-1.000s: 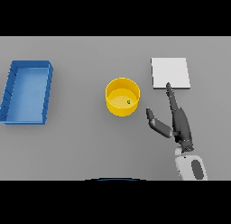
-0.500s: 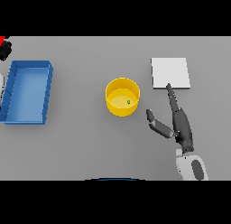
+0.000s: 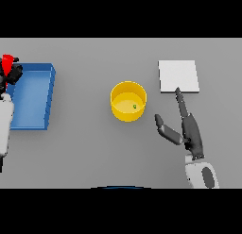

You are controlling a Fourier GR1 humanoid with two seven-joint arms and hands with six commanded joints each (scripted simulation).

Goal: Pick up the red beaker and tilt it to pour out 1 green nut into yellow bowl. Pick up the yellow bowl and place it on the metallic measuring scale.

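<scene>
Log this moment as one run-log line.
left hand: shut on red beaker, by blue tray | green nut: in yellow bowl | right hand: open, beside bowl | scale: bare

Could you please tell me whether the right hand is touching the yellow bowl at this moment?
Apart. The head view shows bare grey table between the right hand and the yellow bowl.

You find no readable text, label, brand, number or sign on anything here, on any surface in the head view.

The red beaker point(image 3: 7, 63) is partly hidden by the fingers near the left edge.
</scene>
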